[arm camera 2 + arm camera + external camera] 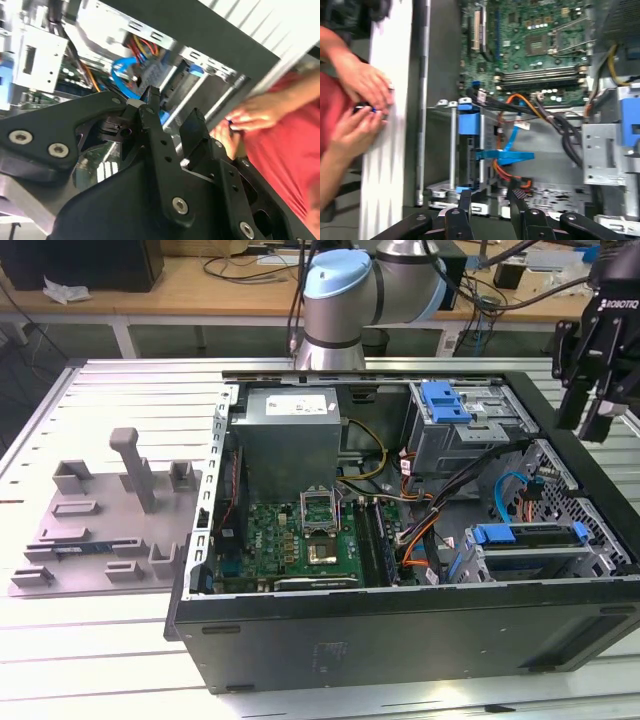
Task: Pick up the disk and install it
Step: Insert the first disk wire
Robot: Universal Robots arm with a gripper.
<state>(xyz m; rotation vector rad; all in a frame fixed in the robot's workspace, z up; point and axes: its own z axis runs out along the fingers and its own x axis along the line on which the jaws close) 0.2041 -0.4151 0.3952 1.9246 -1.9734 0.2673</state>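
Observation:
An open computer case [400, 630] lies on the slatted table. In its drive cage, at the exterior view's lower right, rests a flat unit with a blue rail, which I take for the disk [530, 545]; the first wrist view shows its blue end tab [468, 122]. My gripper [582, 425] hangs above the case's edge on the exterior view's right, well clear of the cage. In both wrist views the gripper [489, 194] [172, 107] is open, with nothing between its black fingers.
A person's hands [362, 95] [245, 120] work at the table's edge, a strip of table away from the case wall, clear of my gripper. Inside are a grey power supply [290, 435], the motherboard [310, 540], loose cables [440, 530] and a blue latch [445, 400]. A grey fixture [110, 520] sits far left.

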